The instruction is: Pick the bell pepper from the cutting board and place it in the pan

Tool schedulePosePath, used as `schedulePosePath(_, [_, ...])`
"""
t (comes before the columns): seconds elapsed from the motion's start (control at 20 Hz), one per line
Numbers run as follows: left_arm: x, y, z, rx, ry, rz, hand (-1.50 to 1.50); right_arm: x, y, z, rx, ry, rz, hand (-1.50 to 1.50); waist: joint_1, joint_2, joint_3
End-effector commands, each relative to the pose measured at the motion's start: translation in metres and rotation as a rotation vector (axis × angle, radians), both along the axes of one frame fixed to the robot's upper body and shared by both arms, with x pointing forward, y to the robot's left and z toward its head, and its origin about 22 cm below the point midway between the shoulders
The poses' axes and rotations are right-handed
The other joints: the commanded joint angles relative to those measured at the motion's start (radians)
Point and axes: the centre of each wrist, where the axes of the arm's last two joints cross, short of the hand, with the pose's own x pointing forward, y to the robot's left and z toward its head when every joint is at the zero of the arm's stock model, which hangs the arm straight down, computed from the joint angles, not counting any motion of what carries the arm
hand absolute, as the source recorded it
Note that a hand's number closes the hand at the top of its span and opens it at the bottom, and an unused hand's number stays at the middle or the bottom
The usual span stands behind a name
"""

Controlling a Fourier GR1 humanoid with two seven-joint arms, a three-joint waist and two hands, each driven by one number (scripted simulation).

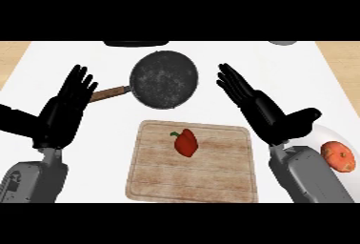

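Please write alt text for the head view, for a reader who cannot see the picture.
A red bell pepper lies on a wooden cutting board, just below an empty black pan with a wooden handle. The left hand and right hand are open on either side, holding nothing. An orange fruit sits on a plate at right.
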Motion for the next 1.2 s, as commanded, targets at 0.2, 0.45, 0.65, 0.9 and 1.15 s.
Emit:
schedulePosePath(0.2, [-0.014, 0.069, -0.029, 0.434, 0.223, 0.177, 0.0, -0.002, 0.071, 0.032, 0.038, -0.138, 0.469, -1.5, 0.092, 0.023, 0.011])
schedulePosePath(0.45, [-0.03, 0.095, -0.045, 0.514, 0.356, 0.249, 0.0, 0.021, 0.017, 0.014, -0.171, -0.239, -0.157, 1.5, 0.029, 0.013, 0.008])
schedulePosePath(0.65, [-0.035, 0.09, -0.056, 0.539, 0.371, 0.246, 0.0, 0.008, 0.032, -0.064, 0.12, -0.2, -0.031, -1.5, 0.046, 0.012, 0.01])
schedulePosePath(0.9, [-0.026, 0.088, -0.058, 0.551, 0.377, 0.282, 0.0, 0.022, 0.006, -0.024, -0.031, -0.318, 0.121, -1.5, 0.028, 0.004, 0.008])
schedulePosePath(1.15, [-0.032, 0.107, -0.035, 0.564, 0.356, 0.293, 0.0, 0.026, 0.008, 0.019, -0.336, -0.397, 0.132, -1.5, 0.035, -0.003, 0.008])
